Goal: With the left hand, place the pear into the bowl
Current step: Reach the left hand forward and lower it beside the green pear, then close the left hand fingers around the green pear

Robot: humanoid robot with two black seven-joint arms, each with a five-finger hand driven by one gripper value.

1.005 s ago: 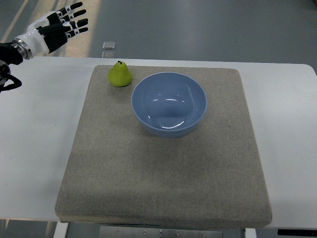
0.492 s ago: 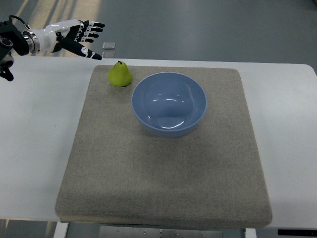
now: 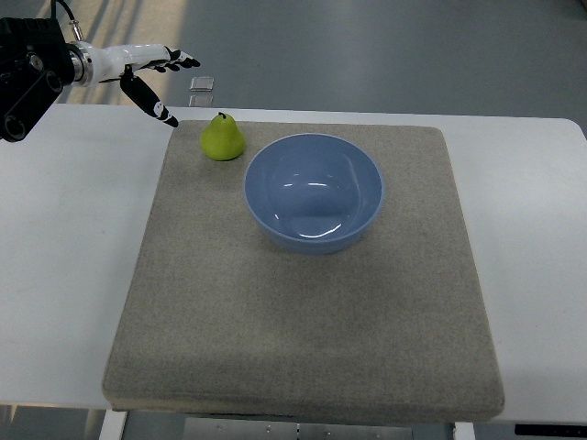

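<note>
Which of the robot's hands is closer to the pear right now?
The left hand. It hovers open just up and left of the pear, not touching it. The right hand is out of view.

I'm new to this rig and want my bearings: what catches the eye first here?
A big blue bowl sits on a grey mat. A green pear stands upright beside it at the mat's far-left corner. The left hand, fingers spread, hovers just left of the pear.
</note>
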